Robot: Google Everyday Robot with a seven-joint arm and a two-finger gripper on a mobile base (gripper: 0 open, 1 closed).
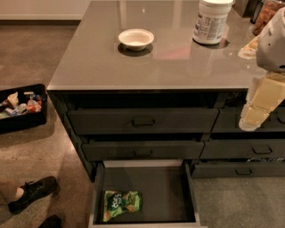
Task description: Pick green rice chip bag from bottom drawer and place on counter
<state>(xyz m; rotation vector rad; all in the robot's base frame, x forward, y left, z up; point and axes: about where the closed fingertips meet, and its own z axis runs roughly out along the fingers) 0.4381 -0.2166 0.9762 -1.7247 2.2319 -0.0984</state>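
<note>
The green rice chip bag [122, 205] lies flat in the front left part of the open bottom drawer [165, 191], a wide dark box pulled out of the cabinet's left column. The grey glossy counter [156, 62] tops the cabinet. My gripper [253, 116] hangs at the right edge of the view, in front of the upper right drawer fronts, above counter height. It is well above and to the right of the bag and holds nothing that I can see.
A white bowl [136, 38] and a white labelled tub [211, 20] stand on the counter, with more items at its far right [266, 13]. A black bin of snacks [22, 107] sits on the floor at left. A person's shoe [33, 191] is at the lower left.
</note>
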